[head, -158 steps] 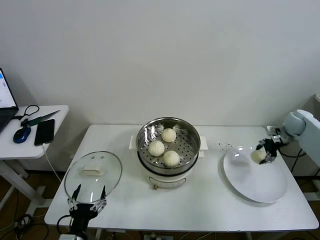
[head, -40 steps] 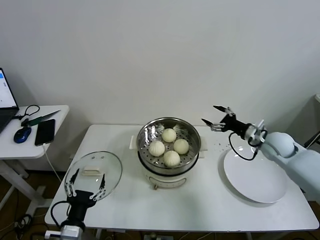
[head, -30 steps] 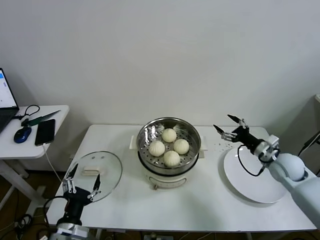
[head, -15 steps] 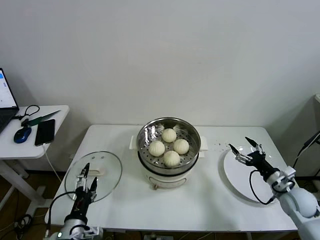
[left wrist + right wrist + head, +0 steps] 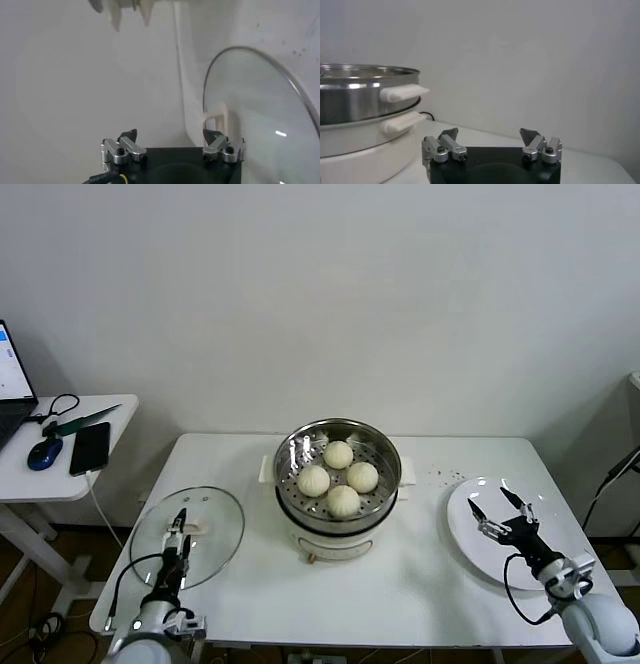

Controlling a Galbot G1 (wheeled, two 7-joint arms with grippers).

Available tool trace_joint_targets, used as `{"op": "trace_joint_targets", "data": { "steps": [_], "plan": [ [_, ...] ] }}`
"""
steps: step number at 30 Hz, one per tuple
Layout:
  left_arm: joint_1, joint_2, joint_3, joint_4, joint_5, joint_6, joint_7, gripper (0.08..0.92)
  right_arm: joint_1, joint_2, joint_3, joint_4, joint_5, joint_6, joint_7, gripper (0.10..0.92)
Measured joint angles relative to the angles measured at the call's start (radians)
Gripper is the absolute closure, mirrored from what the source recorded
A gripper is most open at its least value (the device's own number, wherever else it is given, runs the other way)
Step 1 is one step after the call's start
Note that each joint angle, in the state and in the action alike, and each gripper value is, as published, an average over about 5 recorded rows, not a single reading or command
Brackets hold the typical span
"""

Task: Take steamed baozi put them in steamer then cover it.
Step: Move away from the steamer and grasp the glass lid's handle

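With all four buns (image 5: 338, 474) in the steamer (image 5: 338, 446), we judge covering comes next: our open left gripper (image 5: 176, 536) over the glass lid (image 5: 215, 529) must grasp its handle (image 5: 186, 526), while the open right gripper (image 5: 503, 512) waits over the plate (image 5: 470, 534).

Shiny steel steamer (image 5: 338, 446), smooth matt baozi (image 5: 338, 475), clear glass lid (image 5: 187, 535)
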Motion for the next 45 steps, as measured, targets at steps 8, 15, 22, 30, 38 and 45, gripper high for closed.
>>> {"op": "trace_joint_targets", "data": {
  "steps": [8, 15, 22, 30, 38, 45],
  "plan": [
    [-0.105, 0.005, -0.003, 0.14, 0.019, 0.0, -0.031, 0.177, -0.009, 0.027, 0.007, -0.013, -0.024, 0.004, -0.004, 0.203],
    [-0.179, 0.008, -0.009, 0.225, 0.026, 0.008, -0.063, 0.177, -0.005, 0.041, 0.009, -0.028, -0.038, 0.009, -0.008, 0.203],
    [-0.224, 0.009, -0.003, 0.268, 0.011, 0.011, -0.082, 0.185, 0.002, 0.057, 0.002, -0.049, -0.06, 0.019, -0.018, 0.203],
    [-0.243, 0.009, -0.001, 0.31, -0.002, -0.011, -0.082, 0.372, 0.01, 0.07, -0.002, -0.069, -0.079, 0.026, -0.026, 0.203],
    [-0.249, 0.007, 0.003, 0.323, -0.019, -0.028, -0.083, 0.606, 0.015, 0.08, -0.002, -0.083, -0.101, 0.034, -0.031, 0.203],
    [-0.241, 0.012, 0.003, 0.314, -0.034, -0.034, -0.084, 0.802, 0.021, 0.089, -0.001, -0.091, -0.117, 0.041, -0.033, 0.203]
  ]
}}
